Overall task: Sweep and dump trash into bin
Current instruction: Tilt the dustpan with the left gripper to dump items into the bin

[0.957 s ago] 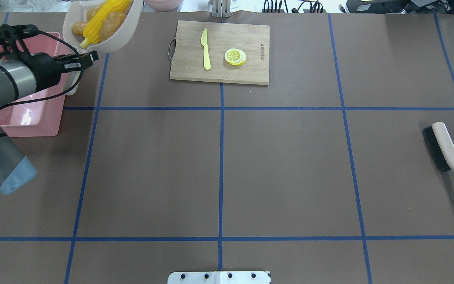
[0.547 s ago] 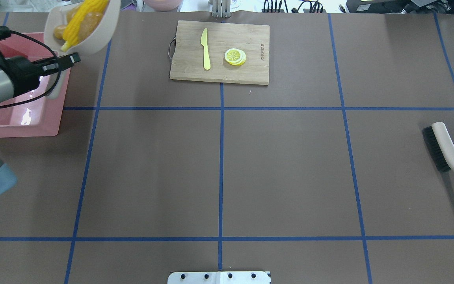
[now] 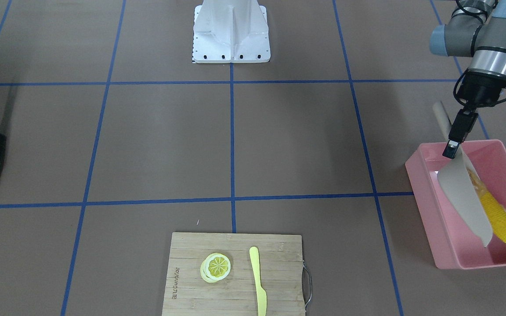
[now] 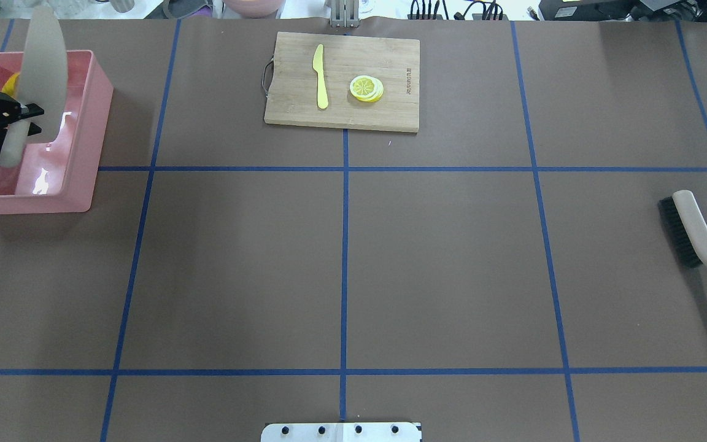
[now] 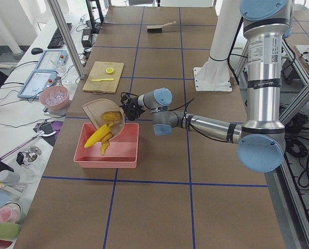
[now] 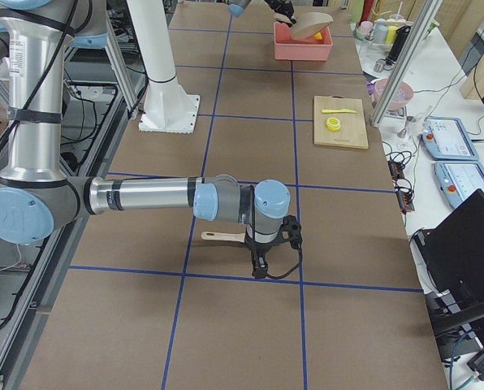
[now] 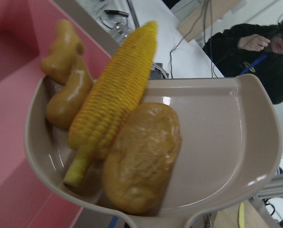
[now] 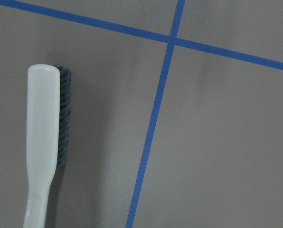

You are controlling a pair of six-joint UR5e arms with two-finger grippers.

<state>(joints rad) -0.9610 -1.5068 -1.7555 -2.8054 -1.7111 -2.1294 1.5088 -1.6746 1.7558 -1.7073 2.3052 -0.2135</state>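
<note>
My left gripper [image 3: 452, 148] is shut on the handle of the beige dustpan [image 3: 466, 197] and holds it tipped steeply on edge over the pink bin [image 3: 455, 256]. The yellow corn cob [image 3: 501, 221] pokes out past the pan's lip above the bin. In the left wrist view the corn [image 7: 114, 111], the brown potato [image 7: 144, 156] and the tan ginger root [image 7: 68, 80] lie together in the pan [image 7: 217, 142]. From overhead the gripper [image 4: 25, 121], the pan [image 4: 43, 67] and the bin [image 4: 86, 123] sit at the far left. My right gripper [image 6: 261, 266] hangs low over the table; I cannot tell its state.
A beige brush [image 4: 691, 233] lies near the table's right edge, below the right wrist camera [image 8: 42, 142]. A wooden cutting board [image 4: 390, 61] at the back middle holds a yellow knife [image 4: 320, 77] and a lemon slice [image 4: 366, 88].
My left arm has swung the dustpan leftward from beside the bin to over it and tipped it on edge. The trash went with it. The brush has not moved.
</note>
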